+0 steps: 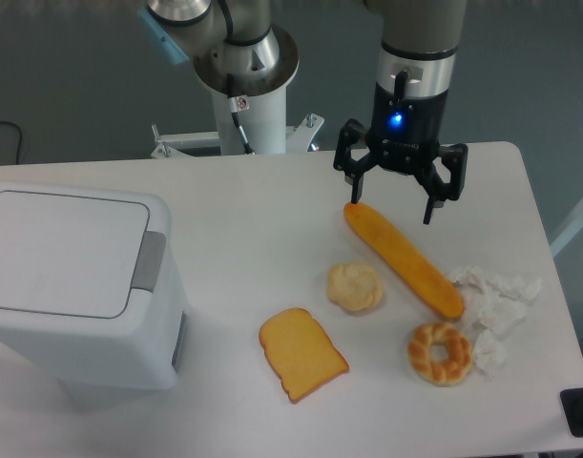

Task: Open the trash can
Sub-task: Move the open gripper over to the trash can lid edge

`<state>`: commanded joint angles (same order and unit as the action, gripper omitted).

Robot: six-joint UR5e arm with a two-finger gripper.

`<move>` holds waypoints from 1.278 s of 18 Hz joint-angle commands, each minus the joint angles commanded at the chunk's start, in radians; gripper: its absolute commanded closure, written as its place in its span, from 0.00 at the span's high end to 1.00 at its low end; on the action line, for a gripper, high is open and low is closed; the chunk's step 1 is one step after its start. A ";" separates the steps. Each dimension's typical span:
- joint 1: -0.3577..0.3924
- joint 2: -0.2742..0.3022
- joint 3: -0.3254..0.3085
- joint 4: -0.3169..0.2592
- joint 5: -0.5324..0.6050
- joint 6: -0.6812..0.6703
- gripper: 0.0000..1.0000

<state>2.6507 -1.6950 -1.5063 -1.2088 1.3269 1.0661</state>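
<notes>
The trash can (67,286) is a large white boxy bin at the left of the table. Its flat lid is down and its grey push tab (149,260) faces right. My gripper (394,200) hangs over the right half of the table, far right of the bin. Its fingers are spread apart and hold nothing. It hovers high above the far end of a long baguette (403,259).
A bread slice (301,354), a round bun (355,286), a twisted ring pastry (441,352) and crumpled white paper (494,302) lie on the white table (243,205). The arm's base post (251,95) stands at the back.
</notes>
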 joint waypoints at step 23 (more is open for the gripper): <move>-0.126 -0.057 0.064 0.074 -0.175 -0.770 1.00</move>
<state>2.5250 -1.7518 -1.4419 -1.1352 1.1524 0.2965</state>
